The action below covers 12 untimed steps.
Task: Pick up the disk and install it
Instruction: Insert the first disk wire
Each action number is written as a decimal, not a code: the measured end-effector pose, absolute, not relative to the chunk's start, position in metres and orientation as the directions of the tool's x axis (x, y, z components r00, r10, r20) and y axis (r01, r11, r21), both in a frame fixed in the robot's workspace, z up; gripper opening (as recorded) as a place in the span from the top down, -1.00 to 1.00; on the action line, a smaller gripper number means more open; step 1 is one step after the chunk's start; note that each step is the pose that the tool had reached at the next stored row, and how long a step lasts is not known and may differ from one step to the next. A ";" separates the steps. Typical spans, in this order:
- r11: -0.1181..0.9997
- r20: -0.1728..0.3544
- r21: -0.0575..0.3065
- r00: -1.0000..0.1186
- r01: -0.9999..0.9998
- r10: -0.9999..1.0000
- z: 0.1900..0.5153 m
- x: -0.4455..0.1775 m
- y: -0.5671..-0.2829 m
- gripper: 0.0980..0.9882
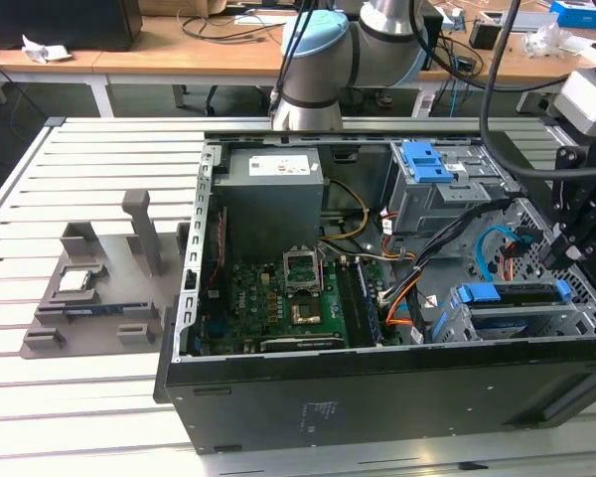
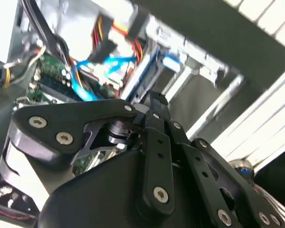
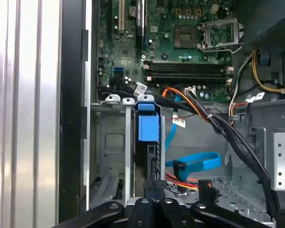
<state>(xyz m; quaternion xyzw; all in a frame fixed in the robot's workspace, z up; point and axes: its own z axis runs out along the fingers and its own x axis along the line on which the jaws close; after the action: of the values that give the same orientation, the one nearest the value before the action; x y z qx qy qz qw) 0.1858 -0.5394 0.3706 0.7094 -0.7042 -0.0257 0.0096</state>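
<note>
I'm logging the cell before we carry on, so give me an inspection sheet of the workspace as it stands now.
Surface: slatted metal table carrying the open computer case.
Job's things: disk, in its blue bracket, sits in the drive cage.
Clutter: grey fixture holding a small silver chip.
Grippers: gripper close to the cage, in line with the disk's blue tab.
Cables: blue data cable and orange-black wire bundle loose inside the case.
Surroundings: desks with cables and boxes behind.

The disk (image 1: pixel 512 295) apparently sits edge-up in the grey cage (image 1: pixel 457 323) inside the open computer case (image 1: pixel 377 397).
</note>
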 end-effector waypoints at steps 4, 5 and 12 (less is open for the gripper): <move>-0.008 -0.020 0.050 0.007 -0.999 -1.000 0.369 0.189 -0.510 0.98; -0.008 -0.020 0.050 0.007 -0.999 -1.000 0.369 0.189 -0.510 0.98; -0.008 -0.020 0.050 0.007 -0.999 -1.000 0.369 0.190 -0.510 0.56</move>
<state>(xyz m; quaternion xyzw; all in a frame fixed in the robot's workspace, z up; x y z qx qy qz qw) 0.1895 -0.5099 0.3691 0.7094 -0.7043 -0.0247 0.0107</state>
